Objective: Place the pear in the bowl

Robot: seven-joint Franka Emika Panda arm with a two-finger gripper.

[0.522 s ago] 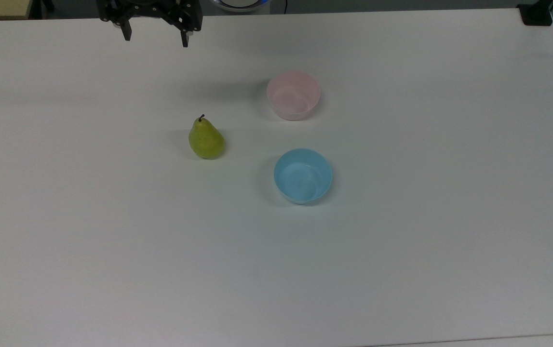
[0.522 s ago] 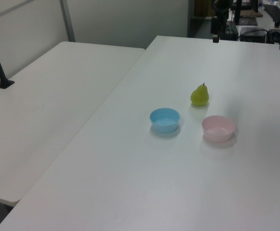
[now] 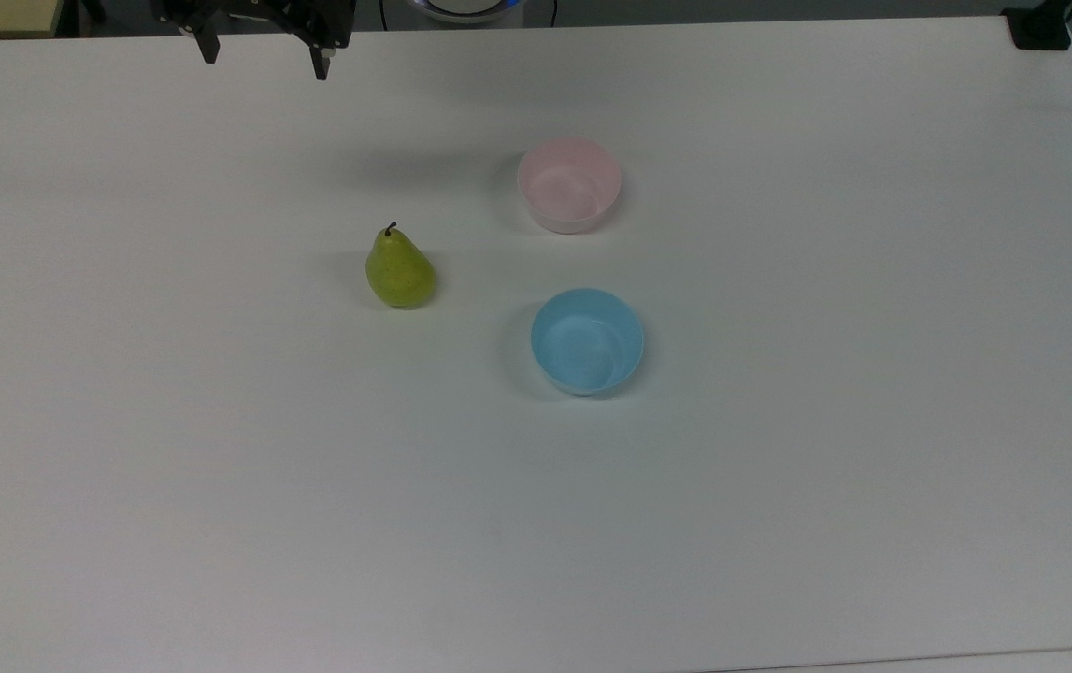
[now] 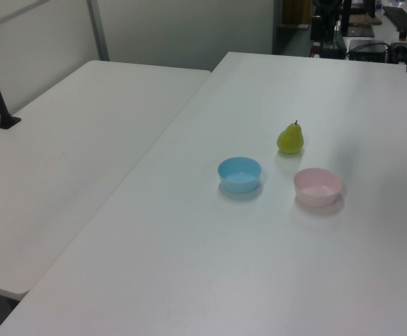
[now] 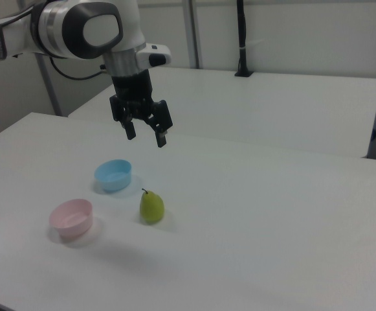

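Pear (image 3: 399, 273) upright on worktop (image 3: 778, 467), free to grasp; pink bowl (image 3: 569, 184) near, empty. Gripper (image 5: 146, 134) high above, fingers (image 5: 162, 138) spread, holding nothing.

light blue bowl (image 3: 587, 341), white table (image 3: 778, 486)

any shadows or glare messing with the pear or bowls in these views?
Top view: soft, even light; the pear, pink bowl and blue bowl cast only faint shadows towards the top view's left, with no glare. Left view: pale shadows beneath both bowls. Right view: the open end effector hangs above the table, and a soft shadow sits beside the pink bowl.
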